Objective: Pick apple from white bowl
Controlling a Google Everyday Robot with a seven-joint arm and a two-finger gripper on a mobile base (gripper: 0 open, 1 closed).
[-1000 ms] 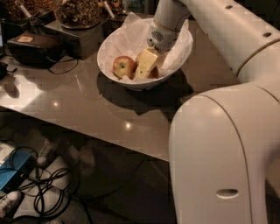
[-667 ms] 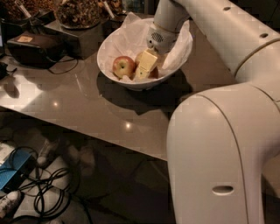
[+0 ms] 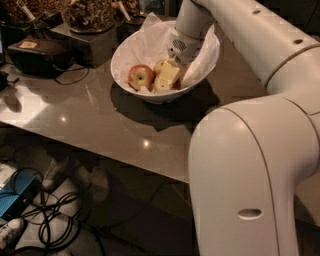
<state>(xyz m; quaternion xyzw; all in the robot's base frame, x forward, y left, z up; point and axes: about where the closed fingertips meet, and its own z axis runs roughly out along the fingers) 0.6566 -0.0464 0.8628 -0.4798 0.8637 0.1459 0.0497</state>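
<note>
The white bowl (image 3: 165, 96) stands on the grey table (image 3: 90, 120), lined with crumpled white paper (image 3: 145, 44). A red-yellow apple (image 3: 140, 76) lies at the bowl's bottom left. My gripper (image 3: 168, 76) reaches down into the bowl from the upper right. Its yellowish tip is just right of that apple, close beside it. A second rounded fruit (image 3: 159, 65) shows partly behind the gripper. My white arm (image 3: 240, 55) covers the bowl's right side.
Dark containers of dried food (image 3: 90, 15) stand behind the bowl at the table's back. A black box (image 3: 37, 52) with a cable sits at the left. Cables (image 3: 50, 220) and a blue device (image 3: 15, 192) lie on the floor below the table's front edge.
The gripper stays at the same place inside the bowl. The near bulk of the arm has shifted slightly to the left. The apple has not moved.
</note>
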